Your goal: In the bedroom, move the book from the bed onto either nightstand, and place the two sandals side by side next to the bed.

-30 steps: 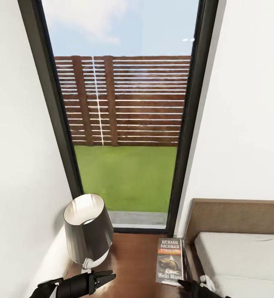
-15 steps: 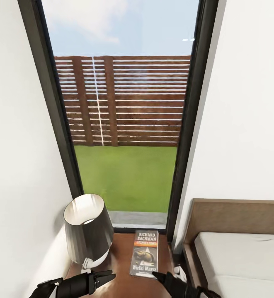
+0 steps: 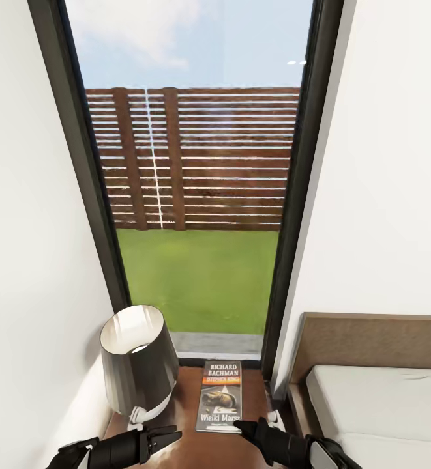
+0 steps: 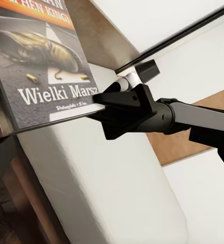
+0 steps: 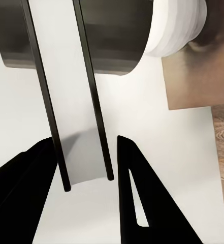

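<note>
The book (image 3: 219, 395) is now seen over the nightstand (image 3: 189, 404), beside the lamp (image 3: 138, 359), having been carried leftward off the bed (image 3: 378, 397) side within the last second. The right hand (image 3: 251, 426) is clamped on its near edge. It does not rest on the top. The left hand (image 3: 166, 435) hangs idle, fingers apart. Release is judged next; sandals remain undone.

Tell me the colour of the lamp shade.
The lamp shade is dark grey outside and white inside; the head view shows it best.
</note>
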You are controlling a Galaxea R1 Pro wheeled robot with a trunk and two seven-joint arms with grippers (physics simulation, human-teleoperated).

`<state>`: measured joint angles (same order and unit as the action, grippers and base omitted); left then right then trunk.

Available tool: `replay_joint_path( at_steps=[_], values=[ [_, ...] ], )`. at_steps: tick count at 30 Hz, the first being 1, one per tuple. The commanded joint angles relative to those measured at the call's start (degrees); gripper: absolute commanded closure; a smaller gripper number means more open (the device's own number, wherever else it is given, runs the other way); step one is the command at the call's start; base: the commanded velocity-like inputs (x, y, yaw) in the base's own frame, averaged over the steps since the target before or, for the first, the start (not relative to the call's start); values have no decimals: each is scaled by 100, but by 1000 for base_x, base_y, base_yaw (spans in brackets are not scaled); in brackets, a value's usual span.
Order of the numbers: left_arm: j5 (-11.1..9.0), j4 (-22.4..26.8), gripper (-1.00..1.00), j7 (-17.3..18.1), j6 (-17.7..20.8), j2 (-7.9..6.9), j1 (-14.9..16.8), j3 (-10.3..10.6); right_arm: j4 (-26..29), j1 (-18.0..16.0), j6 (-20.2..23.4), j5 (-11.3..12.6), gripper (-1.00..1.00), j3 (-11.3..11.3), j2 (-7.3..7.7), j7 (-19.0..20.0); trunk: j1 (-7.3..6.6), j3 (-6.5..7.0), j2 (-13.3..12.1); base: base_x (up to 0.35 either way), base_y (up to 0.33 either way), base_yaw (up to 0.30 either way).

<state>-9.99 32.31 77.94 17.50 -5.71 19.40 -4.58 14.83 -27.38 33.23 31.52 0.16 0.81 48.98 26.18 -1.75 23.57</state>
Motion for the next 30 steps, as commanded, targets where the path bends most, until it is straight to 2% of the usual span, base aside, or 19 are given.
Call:
replay_joint_path(
  at_steps=[1, 30],
  values=[
    [-8, 2, -100, 20, 60, 3, 4, -2, 2, -5, 45, 29, 100, 2, 2, 3, 26, -32, 55, 0, 0, 0],
    [-3, -5, -100, 20, 61, 6, 2, 1, -5, -5, 39, 29, 100, -7, -2, 14, 663, -553, 1218, 0, 0, 0]
  ],
)
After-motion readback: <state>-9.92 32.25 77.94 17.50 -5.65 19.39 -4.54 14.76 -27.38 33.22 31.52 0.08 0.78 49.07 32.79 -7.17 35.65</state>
